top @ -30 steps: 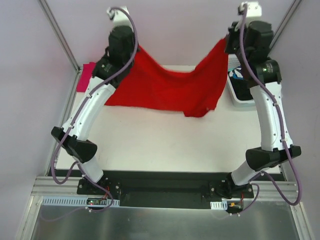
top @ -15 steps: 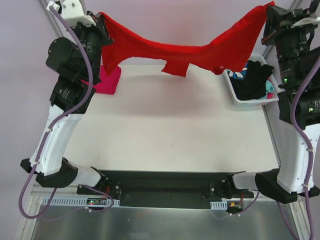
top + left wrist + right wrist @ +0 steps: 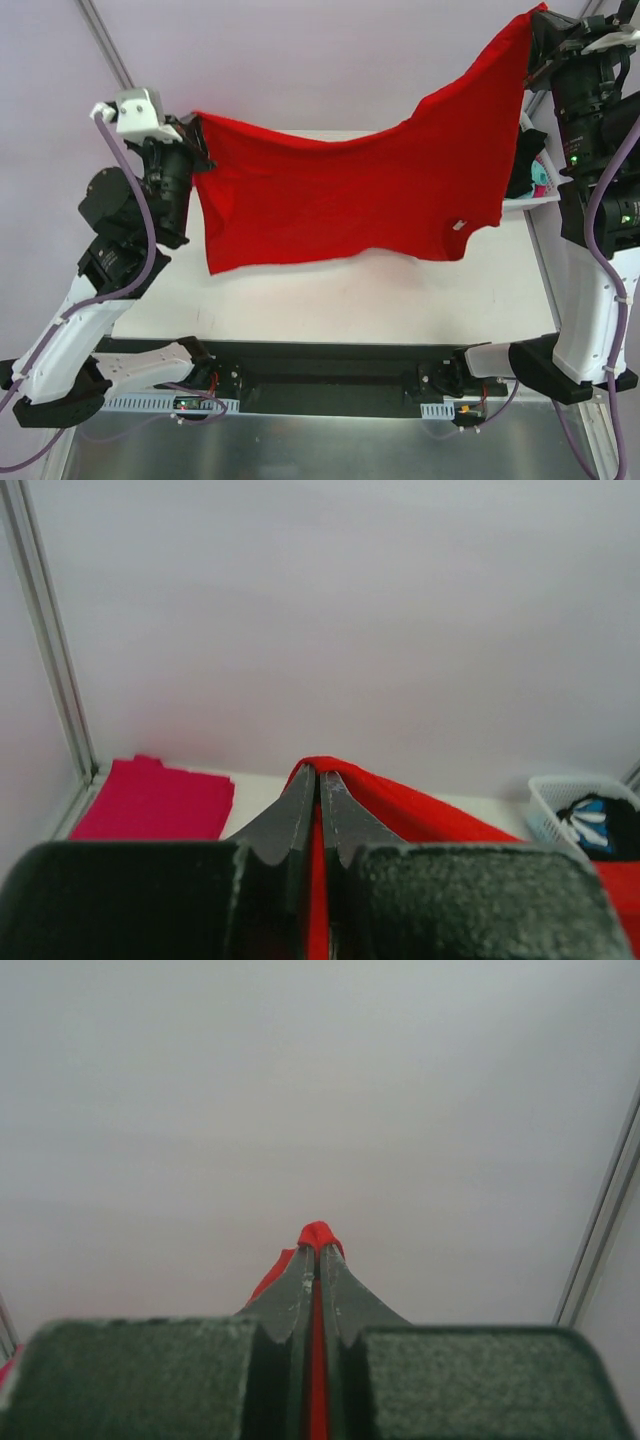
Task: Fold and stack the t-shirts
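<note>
The large bright red t-shirt point(image 3: 350, 195) hangs spread in the air above the table between my two grippers. My left gripper point(image 3: 196, 122) is shut on its left corner; the left wrist view shows the red cloth point(image 3: 400, 805) pinched between the closed fingers point(image 3: 320, 780). My right gripper point(image 3: 540, 18) is shut on its right corner, held higher; the cloth point(image 3: 318, 1235) pokes out between the fingertips point(image 3: 318, 1260). The magenta-pink shirt point(image 3: 155, 800) lies folded at the table's far left. Black and teal-and-white garments point(image 3: 595, 825) sit in a white basket.
The white basket point(image 3: 530, 200) stands at the table's right edge, mostly behind the red shirt and right arm. The white table point(image 3: 330, 300) shows below the hanging shirt. A metal frame post point(image 3: 105, 45) rises at back left. The arm bases sit on a black rail point(image 3: 330, 375).
The left arm has come forward; the red shirt now hangs wider and flatter, covering the pink shirt and most of the basket. The right gripper stays high.
</note>
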`<state>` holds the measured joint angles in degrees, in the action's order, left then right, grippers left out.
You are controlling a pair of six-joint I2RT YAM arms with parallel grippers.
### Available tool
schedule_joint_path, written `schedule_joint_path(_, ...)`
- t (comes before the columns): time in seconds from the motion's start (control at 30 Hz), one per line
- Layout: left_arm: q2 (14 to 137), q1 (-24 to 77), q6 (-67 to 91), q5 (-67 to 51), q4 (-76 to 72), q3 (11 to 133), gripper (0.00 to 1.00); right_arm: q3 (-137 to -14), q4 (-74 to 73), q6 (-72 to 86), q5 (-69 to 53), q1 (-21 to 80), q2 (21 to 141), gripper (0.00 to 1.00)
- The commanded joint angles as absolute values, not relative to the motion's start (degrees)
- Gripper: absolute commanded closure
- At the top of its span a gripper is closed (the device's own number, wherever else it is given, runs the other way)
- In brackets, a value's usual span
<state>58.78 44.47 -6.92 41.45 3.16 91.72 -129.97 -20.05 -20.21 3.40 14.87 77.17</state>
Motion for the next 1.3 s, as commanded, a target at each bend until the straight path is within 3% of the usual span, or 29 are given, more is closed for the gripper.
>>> schedule_joint_path(0.0,51.5,48.4,-2.6,52.7,5.5,81.5,1.00,-131.8,-17.6,-21.1,3.4,14.9,77.5,0.99)
schedule_joint_path(0.27,41.1,49.4,6.1,58.3,21.6,75.7,1.00,-131.8,-18.0,-21.1,3.3,14.9,79.4,0.99)
schedule_joint_path(0.7,49.0,49.4,4.7,55.5,23.4,83.2,1.00,-130.7,-20.9,-19.2,2.2,14.9,77.0,0.99)
schedule_joint_path(0.9,51.3,49.8,5.8,53.4,23.6,84.6,1.00,-125.7,-22.7,-17.6,1.2,14.9,71.3,0.99)
schedule_joint_path(1.13,43.1,51.9,10.8,48.2,24.4,80.3,1.00,-113.1,-24.0,-14.7,0.5,14.9,57.7,0.99)
schedule_joint_path(1.27,39.8,51.8,11.6,44.1,25.4,81.0,1.00,-117.2,-30.0,-13.5,0.5,14.9,55.5,0.99)
